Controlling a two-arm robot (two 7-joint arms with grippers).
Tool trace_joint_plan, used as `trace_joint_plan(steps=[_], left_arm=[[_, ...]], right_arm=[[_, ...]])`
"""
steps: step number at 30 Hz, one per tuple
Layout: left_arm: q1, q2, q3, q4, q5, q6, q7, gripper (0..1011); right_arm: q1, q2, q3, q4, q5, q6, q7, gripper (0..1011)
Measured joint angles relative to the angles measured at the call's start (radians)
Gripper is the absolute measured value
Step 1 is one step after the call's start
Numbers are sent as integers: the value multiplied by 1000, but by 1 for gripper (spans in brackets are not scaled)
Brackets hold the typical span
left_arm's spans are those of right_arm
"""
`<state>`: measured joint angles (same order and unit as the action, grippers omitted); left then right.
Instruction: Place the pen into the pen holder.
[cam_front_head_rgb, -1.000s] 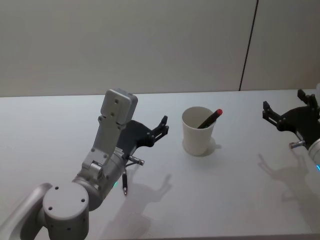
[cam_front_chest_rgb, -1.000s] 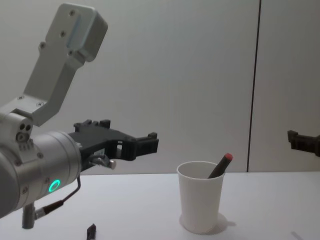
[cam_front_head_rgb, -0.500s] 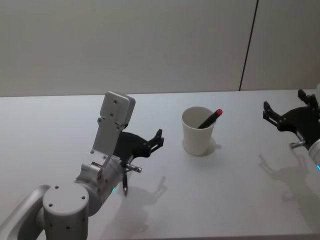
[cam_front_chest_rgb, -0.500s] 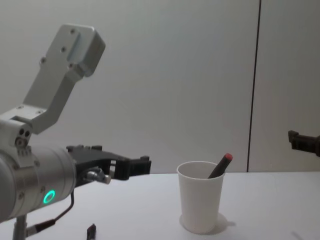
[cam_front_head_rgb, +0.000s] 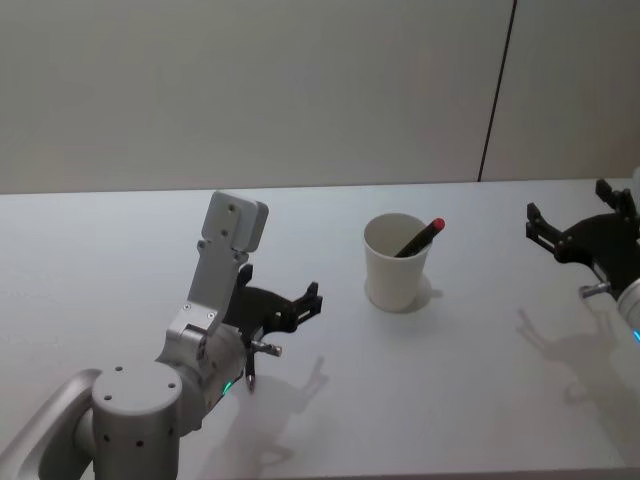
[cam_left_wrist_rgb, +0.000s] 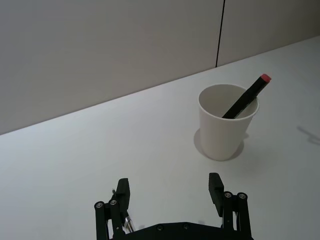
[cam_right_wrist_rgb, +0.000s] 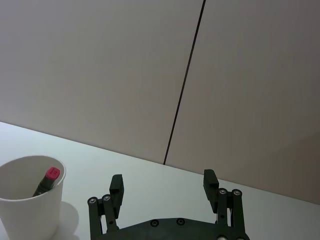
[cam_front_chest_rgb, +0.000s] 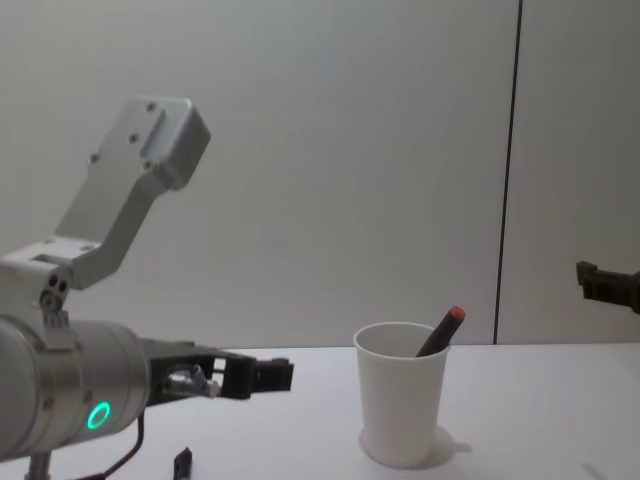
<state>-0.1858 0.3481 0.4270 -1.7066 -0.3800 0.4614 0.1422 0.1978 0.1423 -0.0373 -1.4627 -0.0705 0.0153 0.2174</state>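
Note:
The pen holder (cam_front_head_rgb: 396, 270) (cam_front_chest_rgb: 400, 412) is a white paper cup standing upright mid-table. A black pen with a red end (cam_front_head_rgb: 421, 237) (cam_left_wrist_rgb: 244, 98) (cam_right_wrist_rgb: 46, 180) leans inside it. A second dark pen (cam_front_head_rgb: 249, 377) (cam_front_chest_rgb: 183, 463) lies flat on the table, under my left wrist. My left gripper (cam_front_head_rgb: 300, 304) (cam_left_wrist_rgb: 169, 186) hovers low above the table, left of the cup and clear of it, open and holding nothing. My right gripper (cam_front_head_rgb: 567, 206) (cam_right_wrist_rgb: 163, 181) is parked at the right, open and empty.
The white table (cam_front_head_rgb: 470, 380) runs back to a plain wall with a dark vertical seam (cam_front_head_rgb: 497, 90). Bare tabletop lies between the cup and my right gripper.
My left gripper has dropped lower and drawn back from the cup toward the table's near side. The right arm, the cup and both pens have not moved.

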Motion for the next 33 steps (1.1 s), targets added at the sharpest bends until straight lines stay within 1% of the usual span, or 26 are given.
trace_joint_plan(steps=[4, 5, 7, 18, 26, 33], left_arm=[[-2, -9, -4, 10, -17, 39, 18, 1004], [-2, -9, -4, 10, -17, 39, 18, 1004], [-2, -14, -7, 16, -29, 69, 38, 1004], [7, -26, -16, 36, -56, 164, 106, 1004], [14, -32, -23, 60, -63, 208, 132, 1004], [16, -37, -27, 80, -65, 220, 137, 1004]], right_arm=[[0, 0, 0, 0, 0, 0, 0, 1001], [0, 0, 0, 0, 0, 0, 0, 1001], [0, 0, 0, 0, 0, 0, 0, 1001], [0, 0, 0, 0, 0, 0, 0, 1002], [0, 0, 0, 0, 0, 0, 0, 1001], [0, 0, 0, 0, 0, 0, 0, 1001]])
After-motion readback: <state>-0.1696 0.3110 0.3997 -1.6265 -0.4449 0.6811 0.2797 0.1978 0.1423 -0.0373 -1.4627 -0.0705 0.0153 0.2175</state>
